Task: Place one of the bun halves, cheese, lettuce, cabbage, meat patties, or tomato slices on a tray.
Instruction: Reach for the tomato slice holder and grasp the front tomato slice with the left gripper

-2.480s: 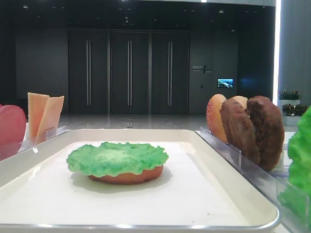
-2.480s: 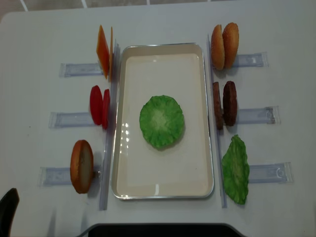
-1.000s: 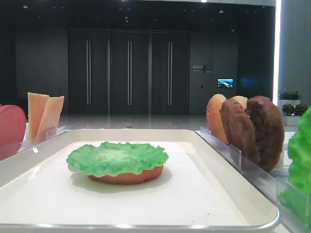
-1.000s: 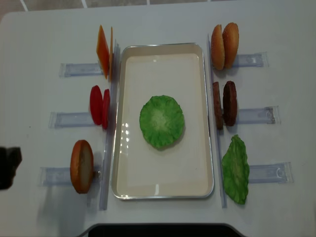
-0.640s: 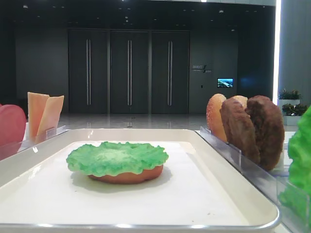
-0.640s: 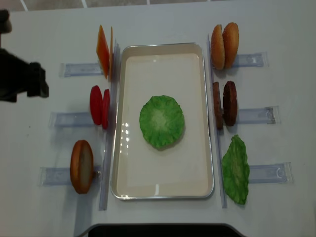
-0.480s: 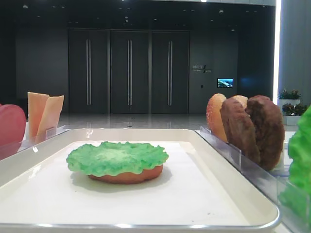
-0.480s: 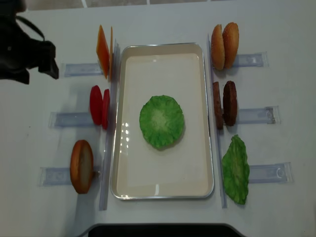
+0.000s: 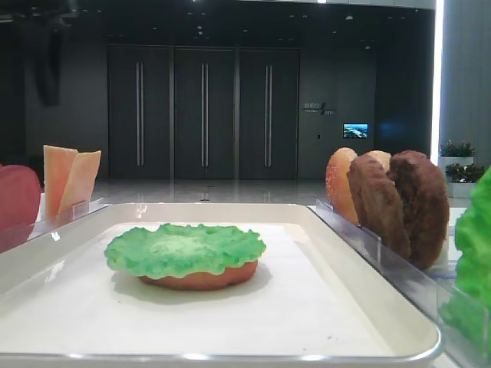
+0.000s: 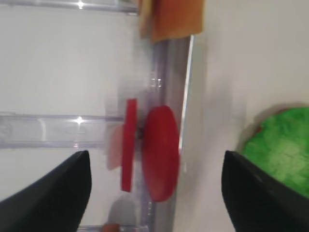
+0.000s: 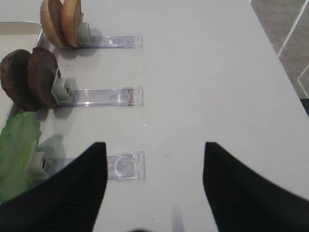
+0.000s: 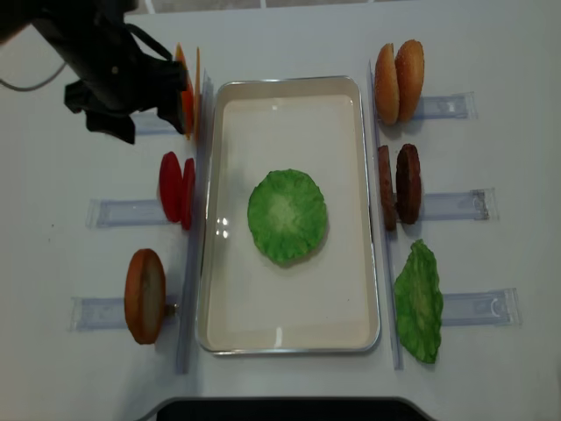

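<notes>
Nearest, one bun half [image 12: 145, 296] stands on edge in its holder left of the tray [image 12: 289, 338]. Mid-tray, lettuce [image 12: 287, 216] lies flat on a bun. Tomato slices [image 10: 149, 147] upright, faces sideways, bare worktop [image 12: 53, 228] leftward. Left tool [image 10: 154, 193] above them, wide open, empty. Right tool [image 11: 150, 166] only part open, empty.

– Tomato slices [image 12: 176, 190]?
– Two, straight ahead of left gripper [image 10: 154, 159]. Cheese [image 12: 182, 88]: two, just beside it.
– Bun halves [image 12: 399, 82]?
– Four: one past the tomatoes from the tool, two across the tray [image 12: 289, 307], one under lettuce [image 12: 287, 216].
– Rest?
– Lettuce two, meat patties [image 12: 399, 184] two, clear holders [image 12: 123, 212] six, tray one.
</notes>
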Controlling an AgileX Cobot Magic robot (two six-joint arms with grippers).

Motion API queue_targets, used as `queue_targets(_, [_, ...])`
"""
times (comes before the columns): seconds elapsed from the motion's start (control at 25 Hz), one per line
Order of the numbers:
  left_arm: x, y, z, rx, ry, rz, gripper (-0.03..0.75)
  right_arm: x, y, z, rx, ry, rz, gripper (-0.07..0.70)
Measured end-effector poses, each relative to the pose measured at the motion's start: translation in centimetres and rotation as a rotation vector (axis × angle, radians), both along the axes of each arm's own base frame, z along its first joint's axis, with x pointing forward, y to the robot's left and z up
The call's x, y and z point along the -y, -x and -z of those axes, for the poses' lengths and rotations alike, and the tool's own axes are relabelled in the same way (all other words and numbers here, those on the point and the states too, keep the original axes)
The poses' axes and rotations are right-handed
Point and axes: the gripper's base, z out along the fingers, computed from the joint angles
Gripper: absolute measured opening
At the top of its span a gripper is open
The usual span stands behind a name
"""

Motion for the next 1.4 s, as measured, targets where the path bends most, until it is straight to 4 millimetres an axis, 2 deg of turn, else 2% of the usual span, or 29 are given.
queue_targets(0.08, [1.7,0.6,0.0,-0.003,0.012,-0.015,0.642,0.0,0.0,0.0,0.0,0.0,0.0,0.416])
queue_targets(0.24, [3.3,1.2,0.0,0.007,0.004,-0.052,0.643,0.0,0.0,0.0,0.0,0.0,0.0,0.416])
queue_targets(0.48, [3.5,1.0,0.4,0.006,-0.006,-0.092,0.636,0.0,0.0,0.0,0.0,0.0,0.0,0.416])
queue_targets(0.68, [4.0,0.0,2.3,-0.01,-0.011,-0.092,0.582,0.0,0.0,0.0,0.0,-0.001,0.0,0.416])
queue_targets(0.88, [4.3,-0.6,4.2,-0.055,-0.032,-0.079,0.571,0.0,0.0,0.0,0.0,-0.001,0.0,0.416])
queue_targets(1.16, [4.0,0.0,6.0,-0.124,-0.074,-0.058,0.564,0.0,0.0,0.0,0.0,-0.001,0.0,0.416])
queue_targets(1.28, [3.8,0.0,6.1,-0.123,-0.088,-0.052,0.495,0.0,0.0,0.0,0.0,-0.001,0.0,0.416])
queue_targets(1.4, [3.7,0.0,6.1,-0.12,-0.104,-0.046,0.359,0.0,0.0,0.0,0.0,-0.001,0.0,0.416])
